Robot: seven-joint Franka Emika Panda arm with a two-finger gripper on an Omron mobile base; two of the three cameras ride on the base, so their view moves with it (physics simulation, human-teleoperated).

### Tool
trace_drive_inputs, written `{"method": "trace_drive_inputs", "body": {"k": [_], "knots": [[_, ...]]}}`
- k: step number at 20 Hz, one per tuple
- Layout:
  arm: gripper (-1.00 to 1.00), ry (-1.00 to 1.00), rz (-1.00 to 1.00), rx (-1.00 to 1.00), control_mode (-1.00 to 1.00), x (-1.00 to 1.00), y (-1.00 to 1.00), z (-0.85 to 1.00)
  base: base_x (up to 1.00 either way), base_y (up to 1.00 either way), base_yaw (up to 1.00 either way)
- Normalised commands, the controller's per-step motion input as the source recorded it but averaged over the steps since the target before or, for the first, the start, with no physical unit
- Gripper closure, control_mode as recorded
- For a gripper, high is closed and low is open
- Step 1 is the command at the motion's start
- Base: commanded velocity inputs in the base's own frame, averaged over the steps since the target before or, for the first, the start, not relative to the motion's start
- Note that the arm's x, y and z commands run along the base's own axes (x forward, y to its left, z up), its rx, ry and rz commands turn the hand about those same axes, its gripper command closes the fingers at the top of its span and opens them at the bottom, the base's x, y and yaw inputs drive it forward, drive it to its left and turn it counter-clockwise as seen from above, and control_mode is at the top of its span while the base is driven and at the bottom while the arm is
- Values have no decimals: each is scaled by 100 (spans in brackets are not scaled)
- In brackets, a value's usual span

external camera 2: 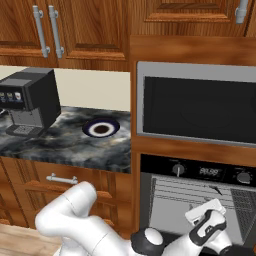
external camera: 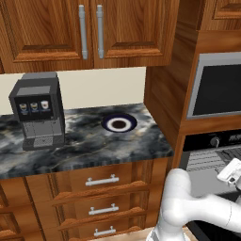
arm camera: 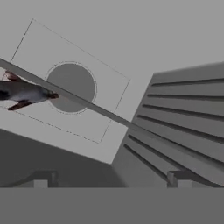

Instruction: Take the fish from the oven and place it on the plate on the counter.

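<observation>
One fish (arm camera: 24,92) lies inside the oven (external camera 2: 200,195), left of the wide-open pincer (arm camera: 111,179). One plate (external camera: 119,124) sits on the worktop (external camera: 84,150), left of the oven, beside one coffee machine (external camera: 38,110).

Brown wooden wall cabinets (external camera: 89,30) with silver bar handles hang above a cream backsplash (external camera: 101,87). A dark coffee machine (external camera: 37,110) stands at left; a silver-framed, dark-glass appliance (external camera 2: 197,107) sits in wooden casing.
</observation>
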Motion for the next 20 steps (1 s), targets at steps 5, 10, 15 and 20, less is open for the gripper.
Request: {"method": "trace_drive_inputs", "body": {"k": [5,10,15,20], "knots": [[-100,1,0,1,-100,1,-2,-33,0,0,0],[-100,-1,0,0,-100,9,0,-40,0,0,0],[-100,-11,0,0,-100,15,0,-63,0,0,0],[-100,-15,0,0,-100,21,0,-59,0,0,0]]}}
